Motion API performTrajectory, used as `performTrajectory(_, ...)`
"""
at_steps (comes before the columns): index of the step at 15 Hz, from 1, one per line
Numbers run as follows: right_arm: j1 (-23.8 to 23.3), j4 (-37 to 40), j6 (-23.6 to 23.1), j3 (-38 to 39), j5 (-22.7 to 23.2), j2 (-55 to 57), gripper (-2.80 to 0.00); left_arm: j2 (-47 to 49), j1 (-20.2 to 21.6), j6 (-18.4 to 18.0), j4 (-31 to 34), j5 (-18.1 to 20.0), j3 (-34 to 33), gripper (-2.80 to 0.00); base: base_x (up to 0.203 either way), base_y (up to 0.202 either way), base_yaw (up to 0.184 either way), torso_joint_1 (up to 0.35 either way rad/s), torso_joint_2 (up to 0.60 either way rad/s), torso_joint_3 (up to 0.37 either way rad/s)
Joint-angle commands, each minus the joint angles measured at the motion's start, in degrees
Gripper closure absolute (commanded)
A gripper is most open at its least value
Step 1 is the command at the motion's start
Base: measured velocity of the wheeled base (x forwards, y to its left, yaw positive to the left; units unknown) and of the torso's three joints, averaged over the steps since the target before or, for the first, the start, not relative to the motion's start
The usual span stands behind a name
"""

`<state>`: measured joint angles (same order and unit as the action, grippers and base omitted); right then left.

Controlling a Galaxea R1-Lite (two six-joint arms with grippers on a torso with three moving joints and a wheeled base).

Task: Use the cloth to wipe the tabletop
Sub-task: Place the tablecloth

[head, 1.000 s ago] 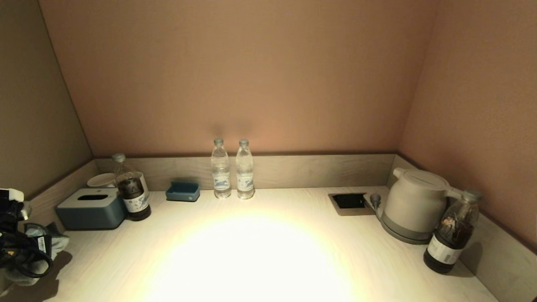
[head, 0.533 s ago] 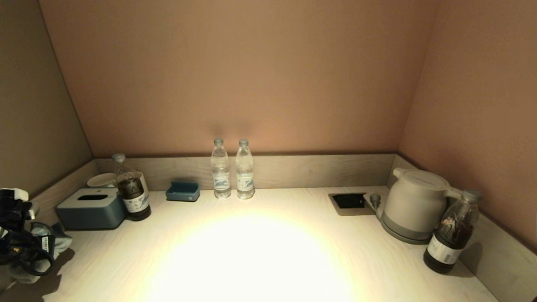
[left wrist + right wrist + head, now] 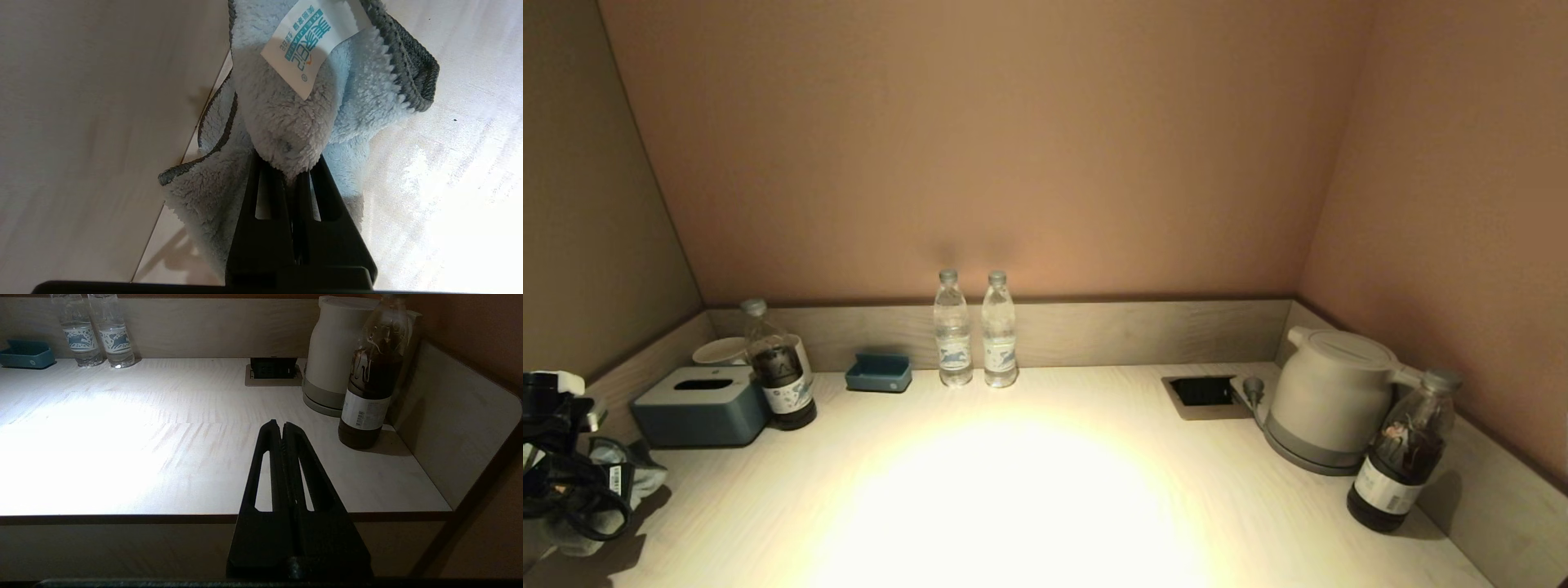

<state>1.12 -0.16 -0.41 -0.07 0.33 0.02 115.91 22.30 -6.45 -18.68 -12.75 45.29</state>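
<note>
Head view: the left end effector (image 3: 572, 482) sits at the counter's (image 3: 1013, 490) far-left near corner, about eight o'clock from the bright middle, with the cloth (image 3: 633, 478) bunched in its grip beside the low side rim. The tissue box (image 3: 698, 404) stands just behind it toward one to two o'clock, a dark bottle (image 3: 780, 376) beside that. The open, lit stretch of counter lies toward three o'clock from the cloth, so the wipe would likely run rightward, and the left arm is plainly the nearer one.

Left wrist view: the left end effector (image 3: 292, 171) has its fingers pressed together on a fold of the cloth (image 3: 286, 122), pinching it. The cloth spills ahead of the fingertips, its white tag (image 3: 310, 45) uppermost. It looks to rest on the counter (image 3: 449, 163) against the side rim; contact cannot be confirmed.

Right wrist view: the right end effector (image 3: 282, 426) hangs off the counter's (image 3: 163, 437) front edge, fingers pressed together and holding nothing, with a kettle (image 3: 333, 355) and second dark bottle (image 3: 369, 375) ahead toward one o'clock.
</note>
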Motion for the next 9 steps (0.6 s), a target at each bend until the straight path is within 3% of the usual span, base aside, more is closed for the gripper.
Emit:
performTrajectory(1,0.0,0.0,0.0,0.0,-0.1,0.1,0.00,0.3,0.0,0.0,-0.1,-0.1,0.1,0.00,0.000,0.000,0.000,0.000,0.00,0.000)
performTrajectory(9,0.0,0.0,0.0,0.1,-0.1,0.1,0.00,3.1,0.0,-0.1,-0.2,-0.3,1.6,0.00,0.000,0.000,0.000,0.000,0.00,0.000)
